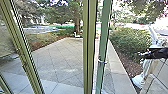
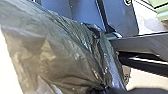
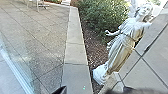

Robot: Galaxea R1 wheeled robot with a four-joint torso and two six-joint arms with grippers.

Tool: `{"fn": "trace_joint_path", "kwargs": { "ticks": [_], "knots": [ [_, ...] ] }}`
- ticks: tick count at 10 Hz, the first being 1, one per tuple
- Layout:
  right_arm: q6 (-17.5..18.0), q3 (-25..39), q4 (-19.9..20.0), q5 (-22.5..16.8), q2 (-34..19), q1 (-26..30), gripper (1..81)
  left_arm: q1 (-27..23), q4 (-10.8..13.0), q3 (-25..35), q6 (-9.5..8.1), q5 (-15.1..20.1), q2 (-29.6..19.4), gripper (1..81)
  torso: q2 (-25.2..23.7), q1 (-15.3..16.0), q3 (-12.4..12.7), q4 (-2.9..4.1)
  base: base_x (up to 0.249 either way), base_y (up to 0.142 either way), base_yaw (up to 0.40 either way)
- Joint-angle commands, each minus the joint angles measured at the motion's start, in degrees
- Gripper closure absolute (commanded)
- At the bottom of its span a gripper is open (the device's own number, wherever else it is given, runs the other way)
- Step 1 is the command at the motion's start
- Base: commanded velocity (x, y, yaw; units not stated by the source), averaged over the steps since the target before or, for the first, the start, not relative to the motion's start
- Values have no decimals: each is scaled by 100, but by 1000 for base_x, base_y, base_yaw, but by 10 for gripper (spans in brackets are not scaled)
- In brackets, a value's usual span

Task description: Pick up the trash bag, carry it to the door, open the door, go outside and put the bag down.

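Left wrist view: one trash bag [image 2: 50, 55], dark, thin, creased, neck bunched in left gripper [image 2: 103, 88], closed on it. Head view: olive door frames [image 1: 89, 45], left and centre; green upright [image 1: 103, 45] just right; beyond, paved yard [image 1: 57, 60], broad and open, near to far; right gripper [image 1: 144, 56] at right, spread, empty. Right wrist view: pale paved strip [image 3: 75, 52] alongside planting bed [image 3: 96, 50]; white statue [image 3: 122, 50], right; metal chair legs [image 3: 37, 5], far left.

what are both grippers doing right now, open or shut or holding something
Left gripper: closed, holding the bunched part of the dark trash bag.
Right gripper: open, holding nothing.
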Motion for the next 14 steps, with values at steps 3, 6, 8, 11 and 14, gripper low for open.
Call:
{"fn": "trace_joint_path", "kwargs": {
  "ticks": [3,6,8,11,14],
  "knots": [
    [-45,-309,-1042,600,-31,636,10,-129,-47,39,-2,385,14,811,0,0,2,0,0,0,0],
    [-45,-1170,-1710,1154,206,628,10,-129,-55,39,-20,385,23,811,-2,-5,4,-2,0,0,0],
    [-45,-1566,-1991,1426,294,469,10,-137,-73,39,-28,376,5,811,-6,-11,6,-4,0,0,0],
    [-36,-1873,-2219,1417,487,382,10,-137,-134,39,-28,393,-3,811,-11,-22,6,-6,0,0,0],
    [-9,-2214,-2545,1566,584,364,10,-137,-179,3,-28,394,14,811,-13,-24,6,-6,0,0,0]
  ]
}}
